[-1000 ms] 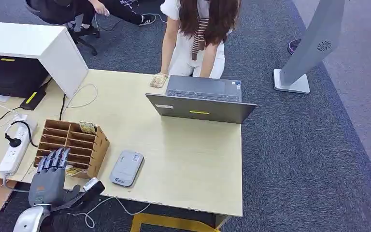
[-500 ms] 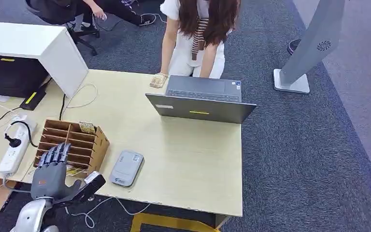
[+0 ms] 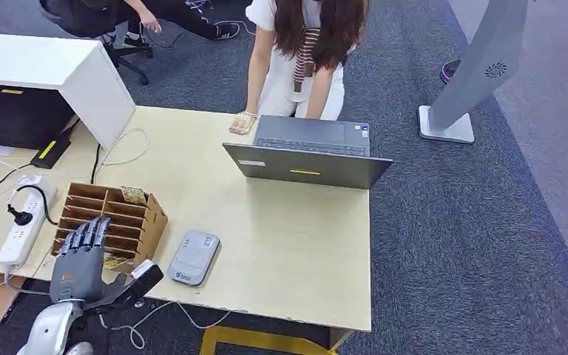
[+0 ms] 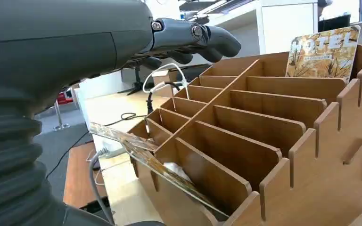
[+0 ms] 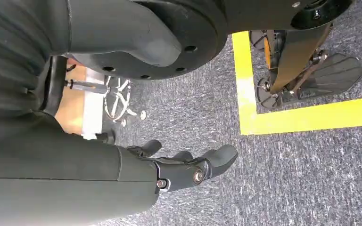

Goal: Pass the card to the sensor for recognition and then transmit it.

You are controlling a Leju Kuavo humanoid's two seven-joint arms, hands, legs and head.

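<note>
While the left hand (image 3: pixel 81 260) hovers at the near edge of the desk (image 3: pixel 281 244), it's empty: fingers straight and spread over the near side of the wooden rack (image 3: pixel 111 222), thumb stuck out sideways toward the reader. Left wrist view confirms nothing is gripped; the fingertips (image 4: pixel 217 42) float above the slots without touching.

Right hand (image 5: pixel 184 169) hangs low over grey carpet, fingers loosely extended, holding nothing.

Cards: one lies tilted across the rack's nearest slot (image 4: pixel 155 162), one end poking out past the rack's edge. A second card (image 3: pixel 134 195), printed "HOTEL", stands upright in the far row, right-hand corner. Both are apart from the hand.

Sensor (image 3: pixel 194 257): grey flat reader lying on the desk just right of the rack.

Left of the rack sits a white power strip (image 3: pixel 21 229) with a black plug in it, cables looping back toward the white cabinet (image 3: pixel 81 74).

Further back, an open laptop (image 3: pixel 307 155) with its screen back facing the robot. A person (image 3: pixel 296 52) stands at the far side of the desk, one hand resting on the desk edge beside the laptop. A grey kiosk stand (image 3: pixel 473 74) sits on the carpet to the far right.
</note>
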